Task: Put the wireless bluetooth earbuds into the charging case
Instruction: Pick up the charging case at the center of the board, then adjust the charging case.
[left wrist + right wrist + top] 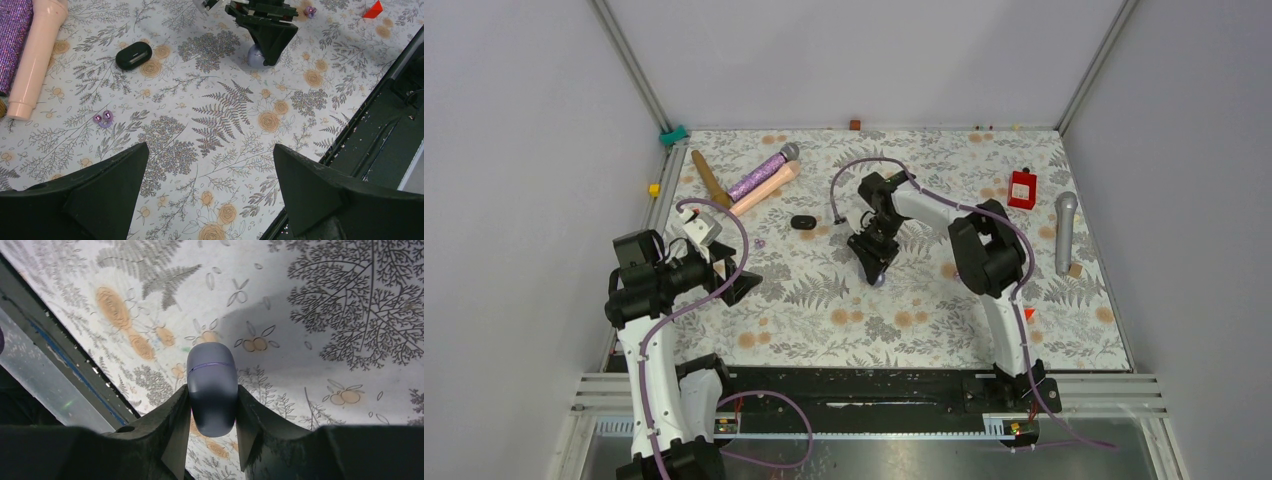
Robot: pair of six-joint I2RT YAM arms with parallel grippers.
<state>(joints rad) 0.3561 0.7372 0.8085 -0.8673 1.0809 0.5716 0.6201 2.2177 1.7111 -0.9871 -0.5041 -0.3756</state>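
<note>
- Earbuds (102,119), a purple pair lying close together, sit on the flowered tablecloth (225,115) at the left middle of the left wrist view. In the overhead view they are left of centre.
- The left gripper (210,147) hangs over the cloth with its fingers spread wide and nothing between them. The pair lies ahead of the gap and off to its left, not on its centre line.
- The right gripper (212,388) is clamped on the lavender charging case (211,360), one finger pressed on each side.
- The case's long axis runs along the fingers, and its rounded end pokes out past their tips. A thin seam crosses that end, and the lid looks closed.
- The case is low over the cloth; I cannot tell whether it touches.
- In the overhead view the held case is near the middle, well to the right of the pair. A black oval case (133,55) lies between them, further up the frame.
- The left arm is clearly the nearer one to the pair, so the pick most likely falls to it. It would need to shift left and forward to centre over them.
- The case would probably need opening first.
</note>
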